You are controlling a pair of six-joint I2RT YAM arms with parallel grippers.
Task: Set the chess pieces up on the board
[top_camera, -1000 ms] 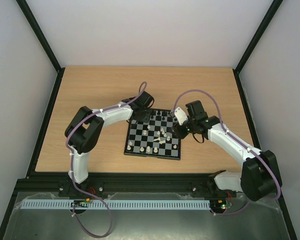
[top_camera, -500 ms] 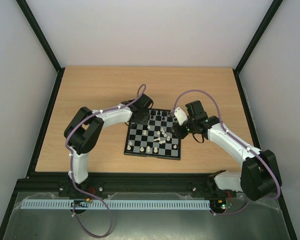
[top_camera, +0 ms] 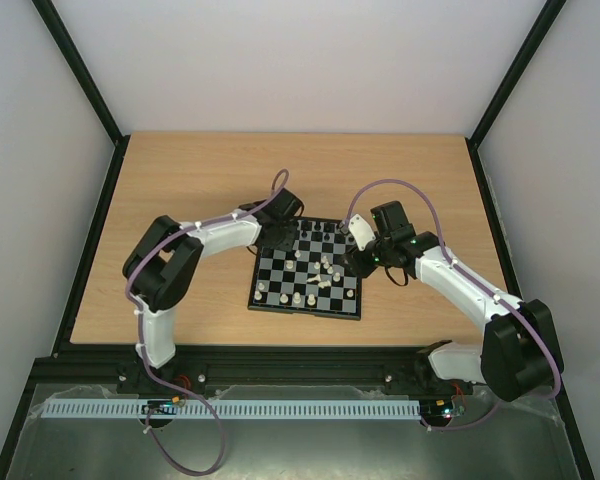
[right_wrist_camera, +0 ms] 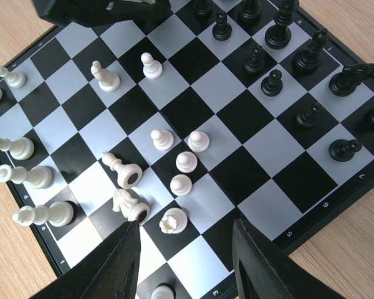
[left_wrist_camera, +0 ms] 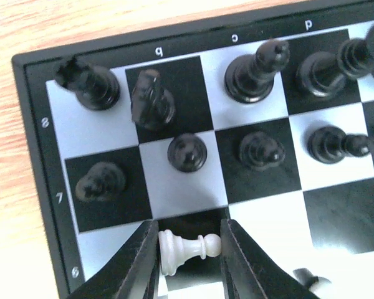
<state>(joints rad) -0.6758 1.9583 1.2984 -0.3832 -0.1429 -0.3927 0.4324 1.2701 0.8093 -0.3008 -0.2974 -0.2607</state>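
My left tool [left_wrist_camera: 189, 240] clamps a white pawn [left_wrist_camera: 187, 248] sideways over the board [left_wrist_camera: 25, 70] near rim digit 6 [left_wrist_camera: 73, 271]; right tool [right_wrist_camera: 187, 227] released.

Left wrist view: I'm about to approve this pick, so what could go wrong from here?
The white pawn lies on its side, seemingly pinched head to base by the left gripper; it could pivot or pop out. The black pawns just beyond could be knocked when lifting.
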